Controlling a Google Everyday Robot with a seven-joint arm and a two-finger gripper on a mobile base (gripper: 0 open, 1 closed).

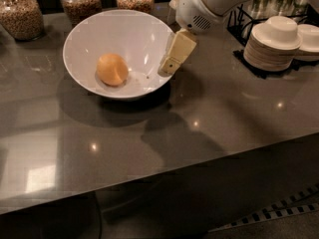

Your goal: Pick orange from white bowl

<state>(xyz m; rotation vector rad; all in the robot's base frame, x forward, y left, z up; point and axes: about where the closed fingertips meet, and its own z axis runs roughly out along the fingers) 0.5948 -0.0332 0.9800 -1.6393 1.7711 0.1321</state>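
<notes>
The orange lies inside the white bowl, a little left of its middle. The bowl stands on the grey counter at the back left. My gripper hangs from the white arm at the top right and sits over the bowl's right rim, to the right of the orange and apart from it. It holds nothing.
Three glass jars of grains stand along the back edge behind the bowl. A stack of small white plates and bowls sits at the right on a dark mat. The counter's front edge runs across the lower part of the view.
</notes>
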